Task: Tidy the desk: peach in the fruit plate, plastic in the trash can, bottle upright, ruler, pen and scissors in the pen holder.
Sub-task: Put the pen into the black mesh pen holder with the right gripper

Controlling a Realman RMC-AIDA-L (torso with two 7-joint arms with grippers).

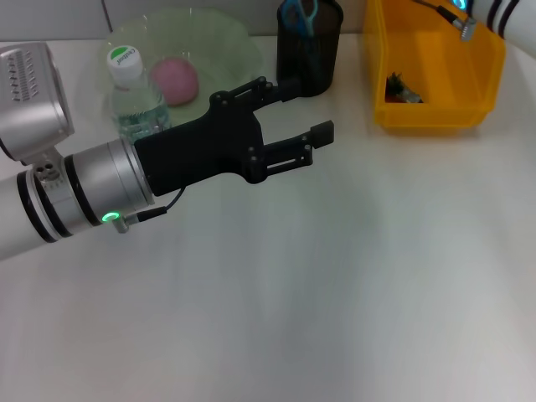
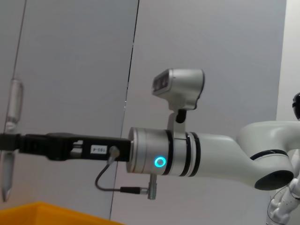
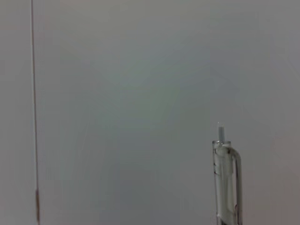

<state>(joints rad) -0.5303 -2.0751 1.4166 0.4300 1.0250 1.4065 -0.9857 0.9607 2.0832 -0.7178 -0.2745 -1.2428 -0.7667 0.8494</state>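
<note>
Clear plastic, the pen (image 2: pixel 13 101) stands upright in the right gripper (image 2: pixel 5 140), whose black fingers close across its barrel above the yellow trash can (image 1: pixel 435 113). The left wrist view shows this. In the head view the right arm shows only at the upper right corner.

The pen holder (image 1: pixel 310 50) sits at top centre of the head view, with the blue scissors (image 1: pixel 298 15) already standing in it. The peach (image 1: pixel 173 79) lies in the green fruit plate (image 1: pixel 226 42) at upper left, and the bottle (image 1: pixel 134 96) stands upright at that plate's near edge.

The left gripper (image 1: pixel 306 109) is spread wide and empty, its fingertips well above the table.

Dropping the pen in looks like the step in hand. To do it well, carry the pen sideways until it is over the holder's mouth, keep it vertical, and aim for the gap beside the scissor handles. Lower it before letting go so it cannot bounce out. The left arm can likely stay where it is during the approach.
</note>
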